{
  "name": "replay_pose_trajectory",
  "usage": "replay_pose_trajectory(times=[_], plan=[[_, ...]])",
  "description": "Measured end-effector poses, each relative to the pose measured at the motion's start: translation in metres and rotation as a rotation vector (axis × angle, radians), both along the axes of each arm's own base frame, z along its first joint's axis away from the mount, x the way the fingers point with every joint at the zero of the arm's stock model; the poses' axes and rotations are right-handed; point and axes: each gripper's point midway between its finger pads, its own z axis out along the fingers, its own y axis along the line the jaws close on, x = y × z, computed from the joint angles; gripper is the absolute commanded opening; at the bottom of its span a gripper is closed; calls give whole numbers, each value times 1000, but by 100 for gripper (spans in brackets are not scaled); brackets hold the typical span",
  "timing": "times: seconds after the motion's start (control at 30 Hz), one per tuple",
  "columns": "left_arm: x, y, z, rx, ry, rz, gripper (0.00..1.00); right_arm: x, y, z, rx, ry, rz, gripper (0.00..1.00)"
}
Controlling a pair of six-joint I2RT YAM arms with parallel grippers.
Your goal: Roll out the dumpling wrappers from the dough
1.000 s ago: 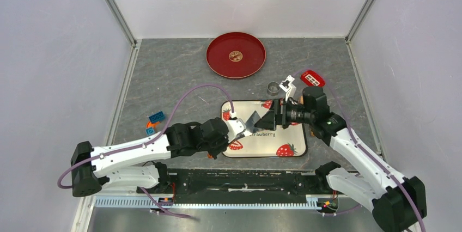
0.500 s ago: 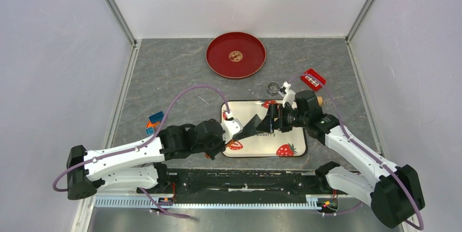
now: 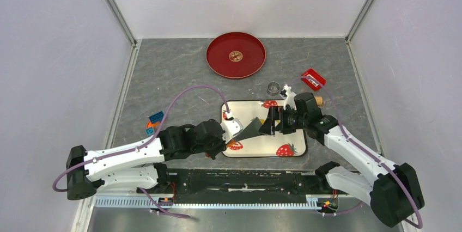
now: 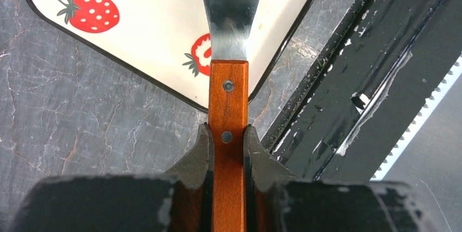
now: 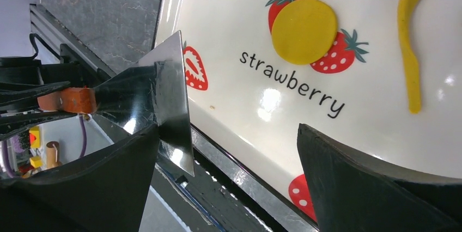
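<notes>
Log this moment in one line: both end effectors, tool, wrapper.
left end effector: shut on spatula | right end effector: open above strawberry tray | dumpling wrapper: flat on tray, untouched

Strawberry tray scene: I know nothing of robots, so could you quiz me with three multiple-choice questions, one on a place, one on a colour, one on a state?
1. The yellow disc in the right wrist view lies: A on the grey tabletop; B on the strawberry tray; C on the red plate.
2. The scraper's handle is: A orange-brown wood; B blue plastic; C bare steel.
3. The right arm's jaws are: A shut on the disc; B shut on the scraper; C wide open, empty.
Answers: 1 B, it covers a printed strawberry; 2 A, riveted wood shows between the left arm's jaws; 3 C, they stand far apart over the tray.
</notes>
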Motion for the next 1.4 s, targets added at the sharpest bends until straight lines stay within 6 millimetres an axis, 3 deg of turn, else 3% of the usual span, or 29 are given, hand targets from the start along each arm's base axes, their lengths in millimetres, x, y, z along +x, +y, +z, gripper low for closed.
replay_pose_trajectory(times=[0.17, 0.33, 0.43, 0.7, 1.0, 1.4], plan=[[9, 2, -6, -1, -35, 44, 2, 7, -7, 12, -32, -50, -26, 98], [20, 10, -9, -16, -87, 117, 2, 17, -17, 40, -58, -167, -75, 98], [27, 13, -6, -37, -117, 164, 2, 19, -26, 43, -90, -195, -104, 98], [39, 16, -5, -34, -160, 217, 2, 18, -57, 20, -200, -137, -189, 98], [50, 22, -23, 51, -150, 232, 2, 21, -109, -29, -318, 17, -284, 98], [78, 43, -35, 164, -185, 230, 2, 23, -148, -66, -402, 157, -328, 98]])
